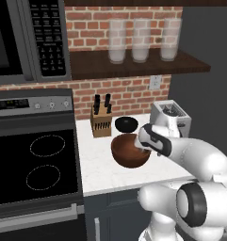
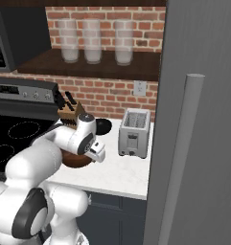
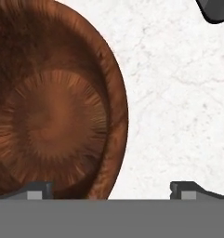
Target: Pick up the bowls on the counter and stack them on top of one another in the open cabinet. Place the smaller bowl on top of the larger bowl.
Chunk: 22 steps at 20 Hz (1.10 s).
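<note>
The large reddish-brown wooden bowl (image 1: pixel 128 151) (image 2: pixel 73 161) (image 3: pixel 53 107) sits on the white speckled counter (image 1: pixel 98 167), in front of the knife block. My gripper (image 3: pixel 111 189) (image 1: pixel 146 149) is open and low over the bowl's right rim. One fingertip (image 3: pixel 39 189) is inside the bowl and the other is outside, above the counter (image 3: pixel 178 93). The small glossy black bowl (image 1: pixel 126 124) (image 2: pixel 104 125) rests behind the brown one, near the brick wall. Above is the open cabinet (image 1: pixel 133 66) (image 2: pixel 88 67), a dark wooden shelf.
Three clear glasses (image 1: pixel 141 40) stand on the shelf. A knife block (image 1: pixel 101 120) and a toaster (image 1: pixel 170 117) (image 2: pixel 134 133) flank the bowls. The black stovetop (image 1: pixel 35 164) and microwave (image 1: pixel 25 37) are to the left. A tall grey panel (image 2: pixel 198 119) rises on the right.
</note>
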Motion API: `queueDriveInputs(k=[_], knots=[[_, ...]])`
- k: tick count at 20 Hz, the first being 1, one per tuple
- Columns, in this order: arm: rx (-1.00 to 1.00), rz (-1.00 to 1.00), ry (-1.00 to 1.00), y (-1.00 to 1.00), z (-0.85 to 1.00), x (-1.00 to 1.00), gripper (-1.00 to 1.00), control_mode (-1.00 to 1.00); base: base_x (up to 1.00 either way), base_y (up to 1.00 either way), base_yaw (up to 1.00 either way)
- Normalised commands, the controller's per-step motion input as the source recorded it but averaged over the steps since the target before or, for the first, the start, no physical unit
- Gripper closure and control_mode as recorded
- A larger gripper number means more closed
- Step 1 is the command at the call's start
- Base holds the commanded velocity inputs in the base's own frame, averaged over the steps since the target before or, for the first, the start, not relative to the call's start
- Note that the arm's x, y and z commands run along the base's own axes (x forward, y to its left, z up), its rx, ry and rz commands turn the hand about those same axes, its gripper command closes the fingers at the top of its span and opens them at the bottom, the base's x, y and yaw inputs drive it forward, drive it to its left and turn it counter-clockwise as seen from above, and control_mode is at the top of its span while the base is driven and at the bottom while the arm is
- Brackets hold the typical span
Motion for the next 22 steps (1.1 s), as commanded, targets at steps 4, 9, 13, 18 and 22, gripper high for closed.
queueDriveInputs(k=[4, 9, 13, 18, 22], knots=[[0.00, 0.00, 0.02, 0.00, -0.13, 0.17, -1.00, -1.00, 0.00, 0.00, 0.00], [0.00, 0.00, 0.01, 0.00, -0.12, 0.07, -1.00, -1.00, 0.00, 0.00, 0.00], [0.00, 0.00, 0.00, 0.00, -0.13, 0.03, -1.00, -1.00, 0.00, 0.00, 0.00], [0.00, 0.00, 0.01, 0.02, -0.10, 0.01, 1.00, -1.00, 0.00, 0.00, 0.00], [0.00, 0.00, 0.00, 0.00, -0.01, 0.00, 1.00, -1.00, 0.00, 0.00, 0.00]])
